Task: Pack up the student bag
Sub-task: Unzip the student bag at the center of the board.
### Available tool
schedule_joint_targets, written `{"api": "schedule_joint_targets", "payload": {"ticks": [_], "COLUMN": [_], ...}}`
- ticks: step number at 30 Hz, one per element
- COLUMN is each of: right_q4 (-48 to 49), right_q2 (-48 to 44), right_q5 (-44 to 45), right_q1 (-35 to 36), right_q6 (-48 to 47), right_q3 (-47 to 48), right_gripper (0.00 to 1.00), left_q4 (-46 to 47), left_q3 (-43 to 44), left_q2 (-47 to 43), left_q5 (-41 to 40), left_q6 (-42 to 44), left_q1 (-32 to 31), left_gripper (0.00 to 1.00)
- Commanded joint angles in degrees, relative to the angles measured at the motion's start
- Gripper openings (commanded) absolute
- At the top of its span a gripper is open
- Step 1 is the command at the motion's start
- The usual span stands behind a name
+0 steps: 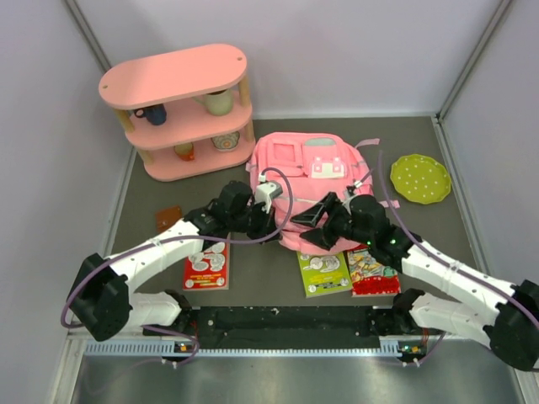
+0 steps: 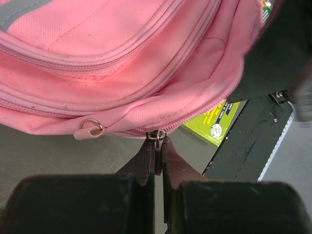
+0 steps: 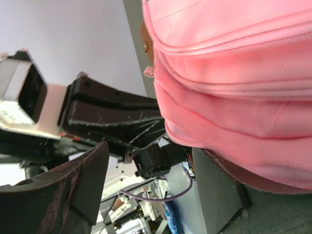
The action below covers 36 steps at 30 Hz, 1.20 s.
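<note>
The student bag (image 1: 310,172) is a soft pink backpack lying in the middle of the table, patch side up. My left gripper (image 1: 268,224) is at its near edge. In the left wrist view the left gripper (image 2: 158,145) is shut on a metal zipper pull (image 2: 157,134) on the bag's (image 2: 122,63) lower seam. A second pull with a pink tab (image 2: 87,131) hangs free to its left. My right gripper (image 1: 318,220) is at the same edge, jaws wide open. In the right wrist view the gripper (image 3: 148,175) holds nothing, and the bag's hem (image 3: 229,141) lies over one finger (image 3: 219,190).
A pink oval three-tier shelf (image 1: 177,109) with cups stands at the back left. A green plate (image 1: 419,178) lies at the right. A red booklet (image 1: 207,268), a green book (image 1: 324,273) and a red book (image 1: 373,273) lie near the front. A brown card (image 1: 168,217) lies at the left.
</note>
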Motion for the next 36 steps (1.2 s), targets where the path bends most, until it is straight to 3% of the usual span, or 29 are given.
{"api": "schedule_joint_targets", "payload": {"ticks": [1,4,7,9,10,14,21,27,36], "right_q4": [5.14,7.50,9.18,9.45,9.45,9.62,5.07,-2.41,-6.02], "right_q2": [6.55,10.60,11.75,12.01,12.19,12.10,7.80,2.00,-3.54], "right_q5": [1.66,1.49,3.15,2.55,2.11,1.84,5.52,10.80,11.50], "right_q1": [0.61,0.26,-0.35,-1.85,-2.20,-3.25,-4.31,-4.31,-4.23], "right_q6": [0.45,1.50,1.33,1.33,1.06,0.19,-8.23,-15.45,-15.73], "right_q3": [5.04,5.22,4.88,4.78,4.61,3.82,5.39,8.12,3.73], "right_gripper": [0.67,0.60,0.42,0.41,0.29,0.00,0.00,0.00,0.00], "left_q4": [2.95,2.95,2.95,2.95,2.95,3.04,0.93,-4.60,-8.73], "left_q3": [3.75,4.19,4.54,4.89,4.98,5.95,6.83,8.49,12.00], "left_q2": [-0.47,-0.29,-0.20,-0.11,0.15,1.12,1.99,6.03,11.83], "left_q5": [5.19,5.11,4.58,4.23,4.31,4.49,0.28,-12.55,-23.18], "left_q6": [1.28,1.28,1.54,1.63,1.63,1.80,2.07,-0.04,-4.78], "left_q1": [-0.07,-0.16,-0.16,-0.16,-0.16,-0.16,-0.07,0.28,3.18], "left_gripper": [0.00,0.00,0.00,0.00,0.00,0.00,0.00,0.00,0.00]}}
